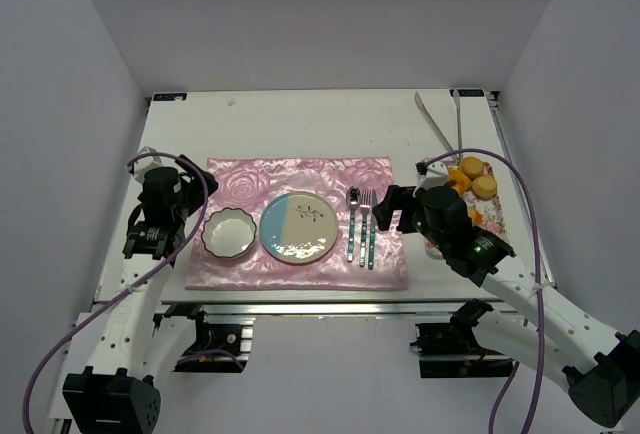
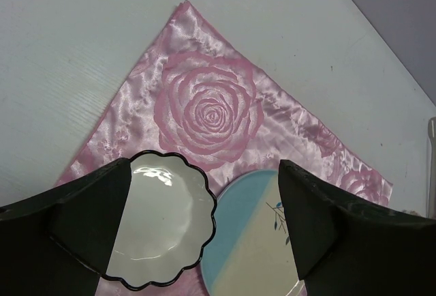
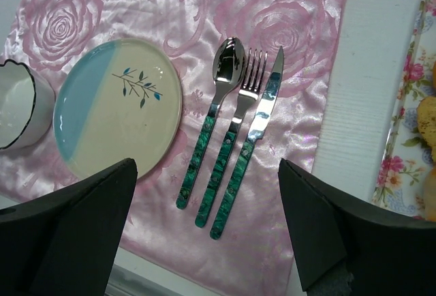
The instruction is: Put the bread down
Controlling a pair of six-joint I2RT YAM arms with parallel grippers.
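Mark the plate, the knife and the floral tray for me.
plate (image 3: 118, 108), right wrist view, centre of the cream part.
knife (image 3: 253, 134), right wrist view, where blade meets green handle.
floral tray (image 3: 400, 163), right wrist view, bare flowered surface by its left rim.

One each: plate (image 1: 298, 227), bowl (image 1: 229, 232), spoon (image 3: 207, 131), fork (image 3: 228, 142), knife (image 3: 248, 142).

Bread (image 1: 457, 182) on the floral tray (image 1: 493, 214)
Golden-orange, lying flat near the tray's left edge, partly hidden; shape too small to tell.
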